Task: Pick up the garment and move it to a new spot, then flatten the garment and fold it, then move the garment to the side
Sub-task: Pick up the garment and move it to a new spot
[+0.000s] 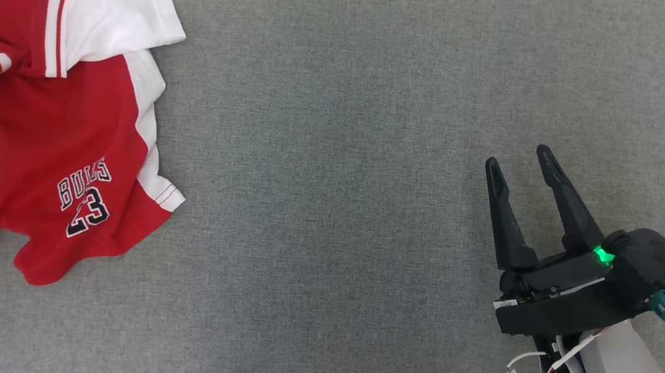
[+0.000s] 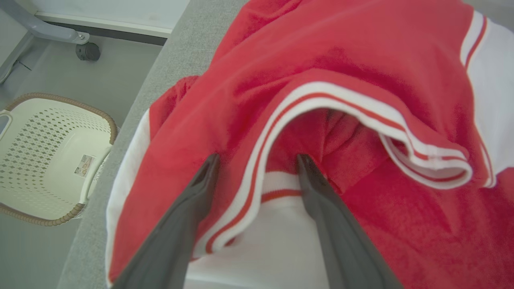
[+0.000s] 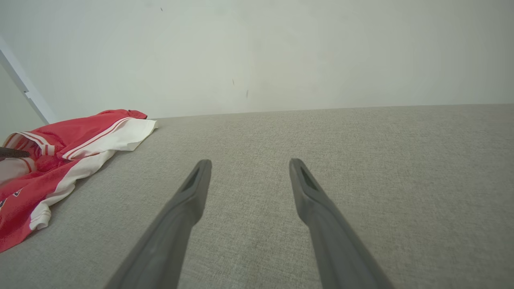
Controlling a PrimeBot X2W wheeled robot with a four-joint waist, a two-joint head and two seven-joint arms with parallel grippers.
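The right gripper [image 1: 517, 157] sits at 4 o'clock of the head view over the grey table [image 1: 326, 242], its fingers spread with nothing between them. The garment [image 1: 44, 135], a red and white jersey, lies crumpled at 9 o'clock, well apart from it. In the left wrist view the left gripper [image 2: 258, 160] is spread too, its tips close over the cloth on either side of a striped hem [image 2: 321, 100], and a basket [image 2: 48, 160] stands on the floor at 9 o'clock.

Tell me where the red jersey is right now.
The red jersey lies crumpled on the grey surface at the head view's left edge, far from the right gripper; the left gripper, fingers open, straddles its striped hem.
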